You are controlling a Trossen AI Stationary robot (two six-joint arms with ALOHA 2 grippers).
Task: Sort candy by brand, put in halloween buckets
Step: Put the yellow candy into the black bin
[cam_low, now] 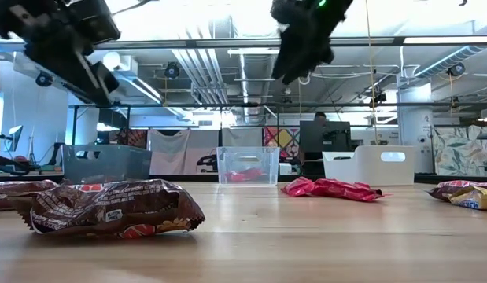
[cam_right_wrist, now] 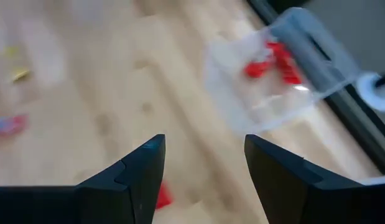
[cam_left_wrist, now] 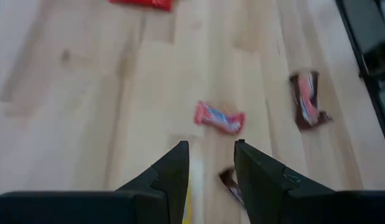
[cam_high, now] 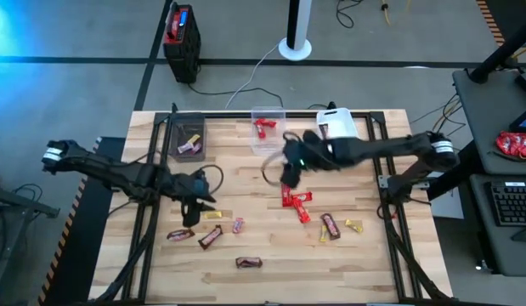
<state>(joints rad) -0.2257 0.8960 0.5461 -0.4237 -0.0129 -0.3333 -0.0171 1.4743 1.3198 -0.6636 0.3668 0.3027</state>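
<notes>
Three buckets stand along the table's far edge: dark grey with a few candies, clear with red bars, white. Loose candy lies on the wood: red bars, brown bars, a pink piece, yellow pieces. My left gripper hovers open over the left group, above a yellow piece and a brown bar. My right gripper hangs open in the air near the clear bucket, above the red bars, with nothing between its fingers.
A black-and-red box and a white stand sit on the floor beyond the table. A brown bar lies close to the near edge. Bare wood lies between the buckets and the candy.
</notes>
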